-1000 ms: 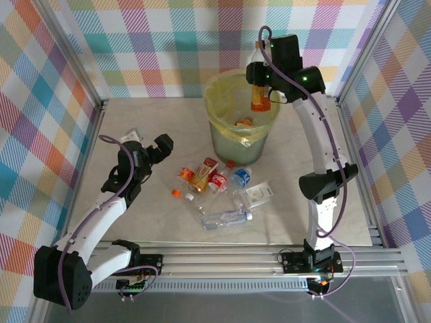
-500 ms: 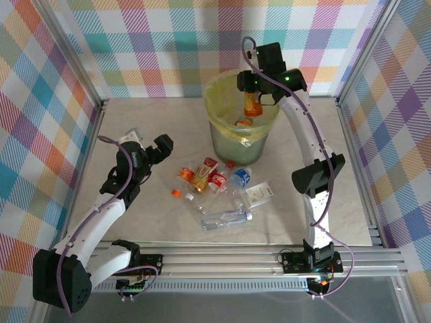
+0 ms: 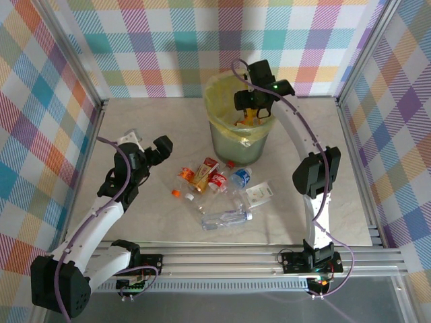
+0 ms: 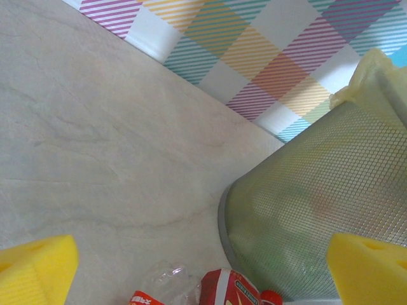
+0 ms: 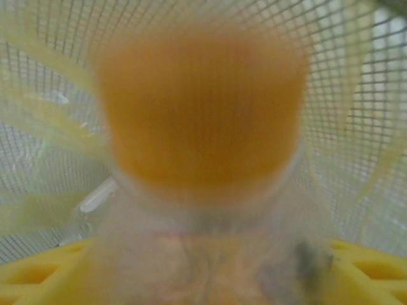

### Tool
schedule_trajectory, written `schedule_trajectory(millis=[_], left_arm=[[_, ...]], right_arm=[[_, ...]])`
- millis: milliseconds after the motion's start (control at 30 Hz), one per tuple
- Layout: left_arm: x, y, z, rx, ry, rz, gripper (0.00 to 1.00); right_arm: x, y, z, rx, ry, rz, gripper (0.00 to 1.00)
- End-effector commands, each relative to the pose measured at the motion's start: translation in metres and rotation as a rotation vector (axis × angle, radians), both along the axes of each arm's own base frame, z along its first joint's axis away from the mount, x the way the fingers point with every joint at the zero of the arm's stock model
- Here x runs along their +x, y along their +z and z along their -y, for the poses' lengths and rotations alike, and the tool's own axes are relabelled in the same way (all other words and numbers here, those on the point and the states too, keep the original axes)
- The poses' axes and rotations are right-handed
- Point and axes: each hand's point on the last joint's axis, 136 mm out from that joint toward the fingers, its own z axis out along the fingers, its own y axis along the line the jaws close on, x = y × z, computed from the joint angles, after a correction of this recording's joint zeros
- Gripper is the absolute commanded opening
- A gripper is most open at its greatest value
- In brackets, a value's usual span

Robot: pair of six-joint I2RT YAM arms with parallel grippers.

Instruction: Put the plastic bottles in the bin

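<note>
From above, the bin (image 3: 227, 142) stands near the middle of the bench's (image 3: 161, 121) far edge. The right tool (image 3: 252, 104) hangs over its mouth, with an orange bottle (image 3: 249, 120) just under it, inside the yellow-lined rim. The right wrist view adds a blurred close-up of that bottle against the mesh wall, with the tool's yellow pads (image 5: 38, 279) along the bottom edge. Whether they pinch the bottle or stand clear of it cannot be told. The other bottles (image 3: 217, 182) lie in a loose cluster mid-bench, on the near side of the bin. The left tool (image 3: 149, 147) hovers to the left of them. Its wrist view shows the left pads (image 4: 35, 267) spread wide, at opposite edges of the picture, with the bin's mesh wall and a red-labelled bottle (image 4: 232, 289) between them.
</note>
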Motion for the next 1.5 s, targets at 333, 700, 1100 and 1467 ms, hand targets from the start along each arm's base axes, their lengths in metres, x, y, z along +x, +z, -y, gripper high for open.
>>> schedule_trajectory(millis=[333,700,1100,1467], left_arm=[[-0.002,0.012,0.005,0.046,-0.06,-0.009,1.0],[-0.009,-0.026,0.027,0.091,-0.204,-0.137,1.0],[-0.024,-0.103,0.053,0.231,-0.318,-0.371,0.98],[-0.017,-0.134,0.064,0.255,-0.347,-0.443,0.89]], right_arm=[[-0.035,0.121,0.006,0.114,0.01,0.219,1.0],[-0.109,0.151,0.047,0.223,-0.14,0.186,1.0],[-0.202,0.072,0.113,0.261,-0.378,0.136,1.0],[-0.241,0.035,0.151,0.246,-0.522,0.147,1.0]])
